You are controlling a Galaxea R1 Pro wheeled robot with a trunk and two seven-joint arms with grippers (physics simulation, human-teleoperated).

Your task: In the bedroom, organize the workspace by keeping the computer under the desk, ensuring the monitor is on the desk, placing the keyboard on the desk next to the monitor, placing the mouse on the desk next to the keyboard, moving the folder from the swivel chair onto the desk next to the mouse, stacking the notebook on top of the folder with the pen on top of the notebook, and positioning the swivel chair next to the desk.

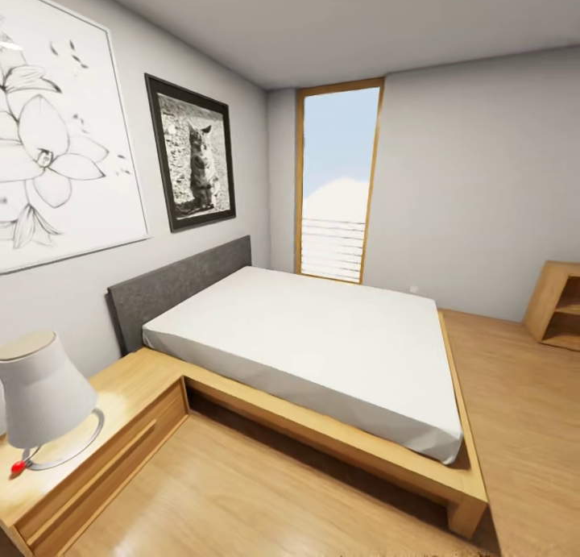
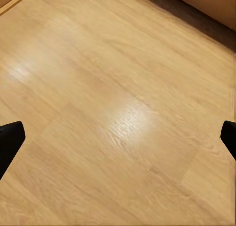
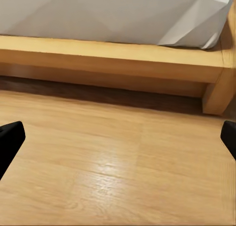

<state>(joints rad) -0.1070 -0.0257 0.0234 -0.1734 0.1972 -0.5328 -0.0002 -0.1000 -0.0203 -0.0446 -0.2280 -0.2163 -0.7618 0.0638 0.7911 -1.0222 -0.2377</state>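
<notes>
The desk, swivel chair, computer, monitor, keyboard, mouse, folder, notebook and pen are out of view. My left gripper (image 2: pixel 118 140) hangs open over bare wood floor (image 2: pixel 123 118), its black fingertips (image 2: pixel 10 142) far apart at the picture's edges. My right gripper (image 3: pixel 118 140) is open too, with nothing between its fingertips (image 3: pixel 229 137). It points at the floor in front of the bed's wooden frame (image 3: pixel 113 59) and white mattress (image 3: pixel 123 14).
A low bed (image 1: pixel 322 339) on a wooden platform (image 1: pixel 362 456) stands ahead. A nightstand (image 1: pixel 121 428) with a white lamp (image 1: pixel 40 396) is at the near left. A wooden shelf unit (image 1: pixel 560 303) is by the right wall. Wood floor (image 1: pixel 532 428) runs along the bed's right side toward a tall window (image 1: pixel 338 182).
</notes>
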